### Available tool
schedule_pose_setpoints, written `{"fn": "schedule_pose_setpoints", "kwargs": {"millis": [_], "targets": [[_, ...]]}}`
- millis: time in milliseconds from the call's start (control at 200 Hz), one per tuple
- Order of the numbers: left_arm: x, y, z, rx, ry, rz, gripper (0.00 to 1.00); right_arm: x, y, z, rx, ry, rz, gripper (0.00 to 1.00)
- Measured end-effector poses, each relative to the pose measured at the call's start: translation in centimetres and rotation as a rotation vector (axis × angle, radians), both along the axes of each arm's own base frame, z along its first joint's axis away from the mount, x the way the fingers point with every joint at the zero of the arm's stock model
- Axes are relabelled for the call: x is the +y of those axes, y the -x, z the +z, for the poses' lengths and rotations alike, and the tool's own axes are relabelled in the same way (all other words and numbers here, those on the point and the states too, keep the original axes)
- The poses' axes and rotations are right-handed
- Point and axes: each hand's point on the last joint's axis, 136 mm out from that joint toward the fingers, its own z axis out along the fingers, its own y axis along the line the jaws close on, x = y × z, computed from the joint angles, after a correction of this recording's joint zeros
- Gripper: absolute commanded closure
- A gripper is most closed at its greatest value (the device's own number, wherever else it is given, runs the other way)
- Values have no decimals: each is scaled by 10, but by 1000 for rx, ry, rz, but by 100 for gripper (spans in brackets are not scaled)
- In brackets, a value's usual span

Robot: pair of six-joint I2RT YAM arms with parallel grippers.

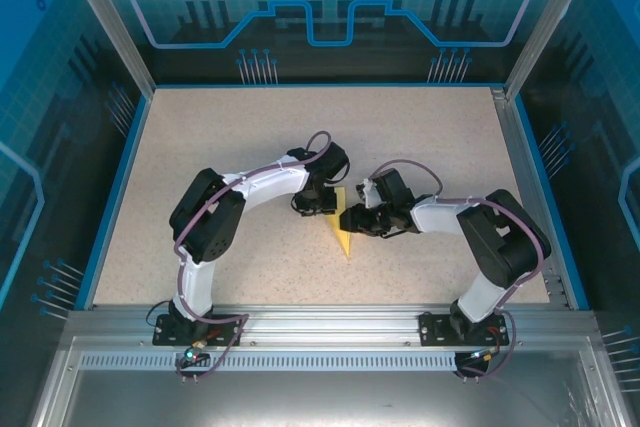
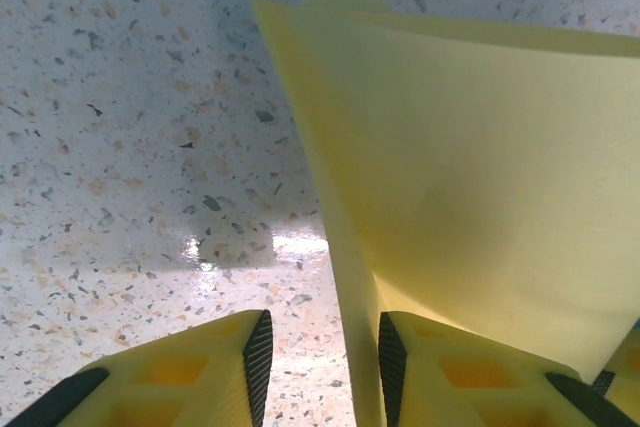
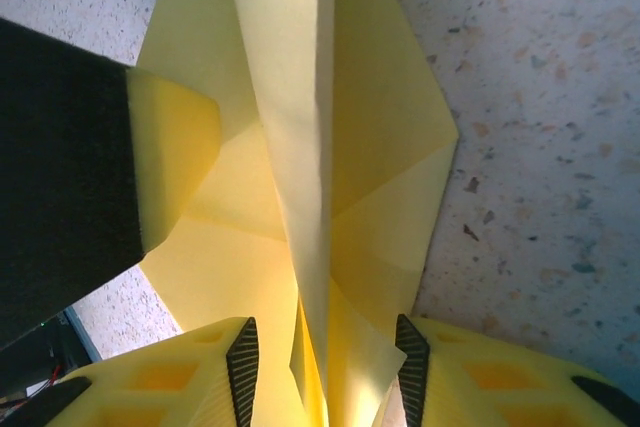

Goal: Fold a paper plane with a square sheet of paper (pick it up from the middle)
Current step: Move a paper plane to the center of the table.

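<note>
From above, the left hand and right hand hide much of the paper plane.

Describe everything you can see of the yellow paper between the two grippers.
The yellow paper is thin, matte, partly folded into creased layers tapering to a point toward the arms' bases, with a raised centre ridge. It is over the middle of the speckled table. The ridge runs between the pads of the right gripper; whether they clamp it is unclear. One edge lies against a pad of the open left gripper.

Bright overhead light, a glare patch on the table, wrist close-ups slightly soft.
</note>
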Motion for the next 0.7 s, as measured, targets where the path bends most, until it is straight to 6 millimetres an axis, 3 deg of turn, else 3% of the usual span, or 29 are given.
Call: {"fn": "schedule_pose_setpoints", "kwargs": {"millis": [410,700], "targets": [[5,5,3,-6,4,2,67,9,6,1,-17,18,37,73],[6,7,4,-14,9,2,68,23,3,7,-45,42,63,75]]}}
